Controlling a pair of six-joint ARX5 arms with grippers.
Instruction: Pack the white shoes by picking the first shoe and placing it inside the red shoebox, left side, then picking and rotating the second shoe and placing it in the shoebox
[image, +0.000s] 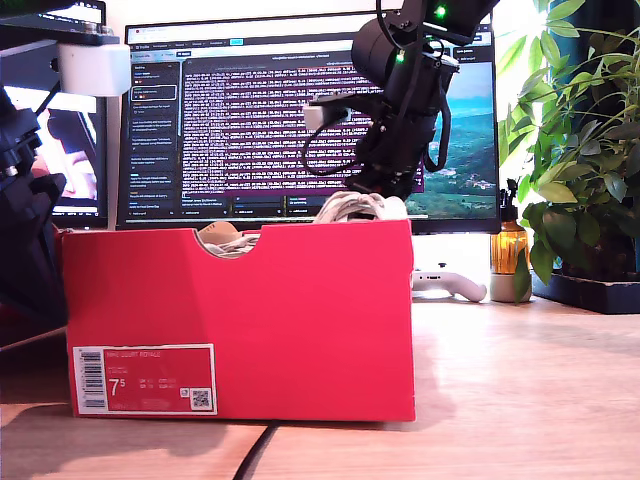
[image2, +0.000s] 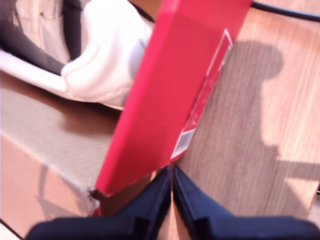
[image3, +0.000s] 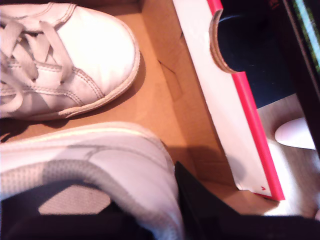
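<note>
Red shoebox (image: 240, 330) on wooden surface (image: 520, 400). One white shoe (image3: 60, 60) inside box, flat on floor. Second shoe (image3: 100, 165) beside it – my second pincer (image3: 170, 210) clamped on its collar. My first pincer (image2: 171, 187) – closed, empty, outside box corner.

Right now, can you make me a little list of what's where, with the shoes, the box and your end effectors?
box: red shoebox upright on the wooden table, open top, label facing the exterior view
first shoe: white shoe lying inside on the box floor, laces up
second shoe: white shoe held over the box interior
my second end effector: second gripper shut on the second shoe's collar
my first end effector: first gripper shut and empty, outside the box by its labelled wall
behind: monitor, plant
</note>
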